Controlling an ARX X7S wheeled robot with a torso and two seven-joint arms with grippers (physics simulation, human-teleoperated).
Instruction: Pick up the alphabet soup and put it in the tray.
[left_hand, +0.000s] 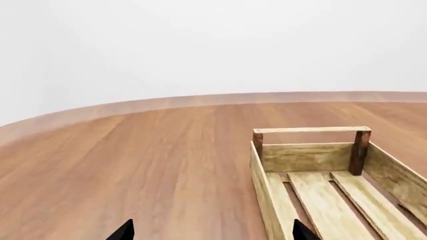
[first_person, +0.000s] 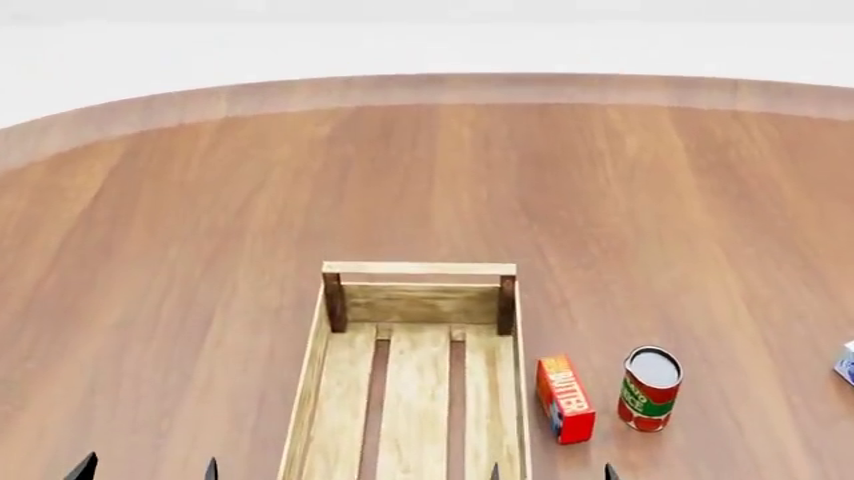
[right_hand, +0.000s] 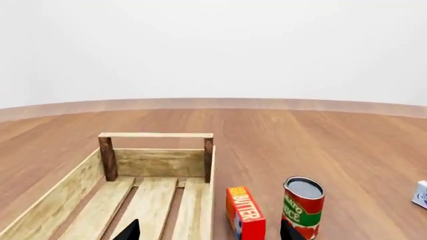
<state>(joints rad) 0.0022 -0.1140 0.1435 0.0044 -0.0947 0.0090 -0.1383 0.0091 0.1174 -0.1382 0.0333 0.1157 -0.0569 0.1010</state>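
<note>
Left end effector (first_person: 147, 468): tips apart, empty. Tray (first_person: 310, 380): centre of table (first_person: 160, 250), long axis running away from robot. Right end effector (first_person: 551, 471): tips apart, empty. Alphabet soup: not identifiable; only a pale sliver (first_person: 845, 362) far right, judged nearer the right arm.

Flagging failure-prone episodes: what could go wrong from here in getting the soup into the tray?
1. The only can in plain view is the red-and-green can; grabbing it would be the wrong pick.
2. No soup can is clearly seen. Only a blue-white sliver shows at the head view's right edge, so a reach may start blind.
3. The butter box stands close beside the tray and could get knocked during a carry across.
</note>
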